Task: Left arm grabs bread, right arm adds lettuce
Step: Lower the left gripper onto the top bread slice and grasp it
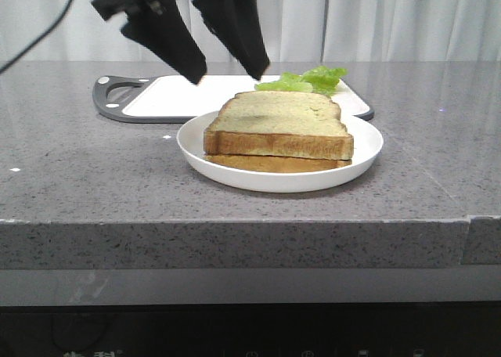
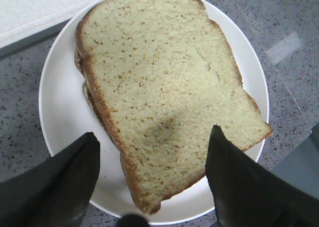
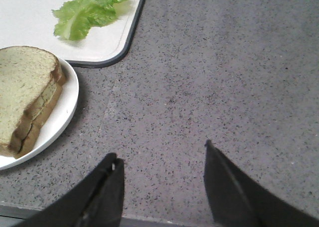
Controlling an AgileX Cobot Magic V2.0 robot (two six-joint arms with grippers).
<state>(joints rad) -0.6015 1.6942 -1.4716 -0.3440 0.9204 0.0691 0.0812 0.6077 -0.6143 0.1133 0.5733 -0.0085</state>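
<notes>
The thick bread slice (image 1: 279,124) lies on top of a thinner slice of toast (image 1: 274,164) on a white plate (image 1: 202,149). My left gripper (image 1: 229,73) hangs open and empty above the plate's far left side. In the left wrist view the bread (image 2: 164,82) fills the plate (image 2: 60,102), and my left gripper (image 2: 154,137) has its fingers spread over the slice's near corner. The lettuce leaf (image 1: 307,80) lies on the white cutting board (image 1: 176,97) behind the plate. My right gripper (image 3: 162,157) is open and empty over bare counter, right of the plate (image 3: 65,112), the bread (image 3: 25,92) and the lettuce (image 3: 89,10).
The cutting board has a dark grey rim and handle (image 1: 117,91) at its left end. The grey speckled counter (image 1: 86,169) ends in a front edge close to the plate. White curtains (image 1: 391,20) hang behind. A thin black cable (image 1: 39,36) runs at the upper left.
</notes>
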